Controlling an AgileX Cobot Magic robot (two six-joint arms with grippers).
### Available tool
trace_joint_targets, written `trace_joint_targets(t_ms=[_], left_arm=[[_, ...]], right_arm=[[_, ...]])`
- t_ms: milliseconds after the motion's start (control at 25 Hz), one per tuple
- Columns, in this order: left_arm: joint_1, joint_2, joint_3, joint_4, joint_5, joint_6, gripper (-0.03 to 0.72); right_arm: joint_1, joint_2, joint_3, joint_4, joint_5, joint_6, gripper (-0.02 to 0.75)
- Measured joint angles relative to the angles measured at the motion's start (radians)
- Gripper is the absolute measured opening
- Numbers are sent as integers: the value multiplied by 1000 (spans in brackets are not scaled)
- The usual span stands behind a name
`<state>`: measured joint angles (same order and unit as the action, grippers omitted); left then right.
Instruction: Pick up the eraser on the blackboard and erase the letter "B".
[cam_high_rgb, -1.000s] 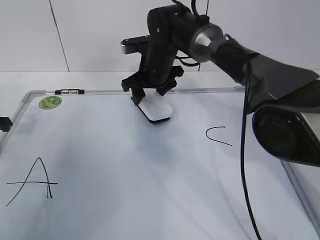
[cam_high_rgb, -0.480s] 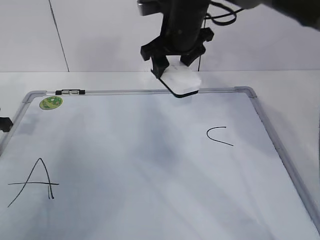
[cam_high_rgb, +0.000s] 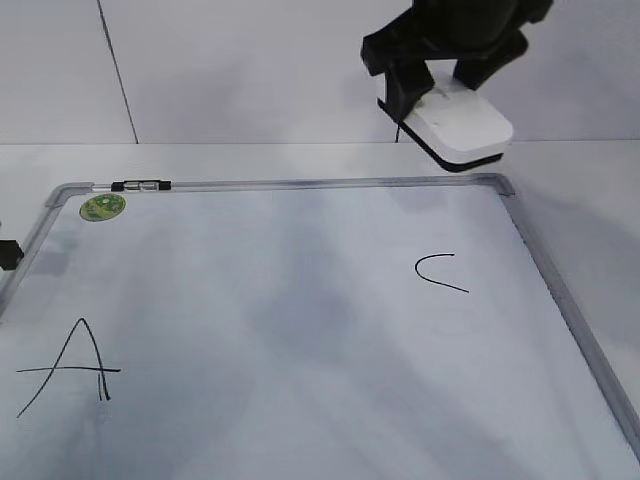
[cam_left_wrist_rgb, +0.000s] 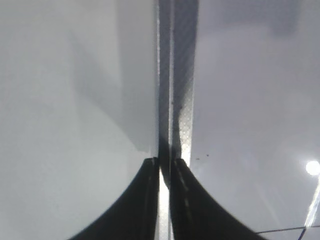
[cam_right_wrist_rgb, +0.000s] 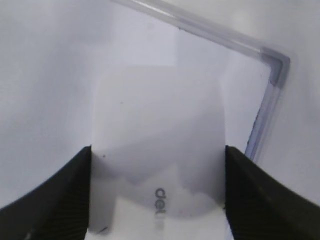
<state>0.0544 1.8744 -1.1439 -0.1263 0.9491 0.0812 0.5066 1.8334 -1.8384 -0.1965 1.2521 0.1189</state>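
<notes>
One white eraser (cam_high_rgb: 458, 122) is hanging in the right hand (cam_high_rgb: 445, 70) above the far right corner of the blackboard (cam_high_rgb: 300, 330)

The eraser is showing as a flat oblong block with rounded corners, a thin dark underside and small grey lettering on top. The right hand is pinching it across its width, one dark finger (cam_right_wrist_rgb: 45, 200) pressing on each long side. It is sitting tilted, clear of the board, its long axis running out from the hand toward the camera and the right. The left hand (cam_left_wrist_rgb: 164, 172) is sitting pressed nearly together over the board's grey frame, holding its edge. A black "A" (cam_high_rgb: 68, 368) and "C" (cam_high_rgb: 440, 272) are showing on the board
</notes>
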Motion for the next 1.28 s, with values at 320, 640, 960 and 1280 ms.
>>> trace_joint_targets(t_ms=[320,640,960,1280], left_arm=[[0,0,0,-4,15,0,53],[0,0,0,-14,21,0,53],[0,0,0,-42,29,0,54],[0,0,0,-57,31,0,53]], right_arm=[[-115,-144,314,-4,-2,78,521],[-243,-167,495,-5,-26,85,521],[-255,-173,616,14,-289,83,521],[-255,-173,735,1,-567,111,521]])
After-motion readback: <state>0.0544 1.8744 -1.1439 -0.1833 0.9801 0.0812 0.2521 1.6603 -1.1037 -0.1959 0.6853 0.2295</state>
